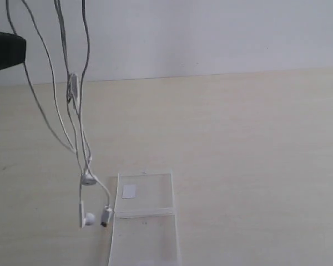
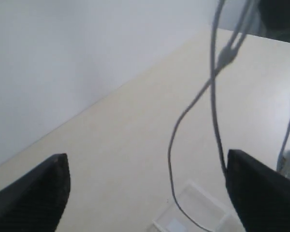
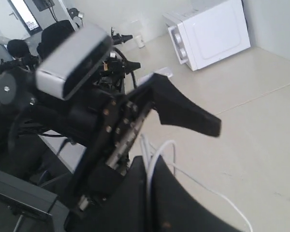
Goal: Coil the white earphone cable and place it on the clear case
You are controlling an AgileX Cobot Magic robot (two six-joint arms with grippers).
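Observation:
The white earphone cable [image 1: 77, 127] hangs in several strands from above the exterior view's top left. Its inline piece [image 1: 72, 87] is high up. Two earbuds [image 1: 87, 178] and the plug [image 1: 105, 216] dangle just left of the clear case [image 1: 150, 194]. The case lies opened flat on the table, with a white sticker [image 1: 129, 191] on its far half. My right gripper [image 3: 147, 166] is shut on the cable [image 3: 157, 154], with loops coming out between its fingers. My left gripper [image 2: 146, 164] is open. Cable strands [image 2: 213, 96] hang by one finger [image 2: 261, 193], high above the case [image 2: 193, 212].
A dark part of the left arm [image 1: 5, 50] shows at the exterior view's left edge. The pale table [image 1: 255, 166] meets a white wall [image 1: 211, 33] at the back. In the right wrist view the left arm's camera [image 3: 72, 60] and a white box [image 3: 210, 31] appear.

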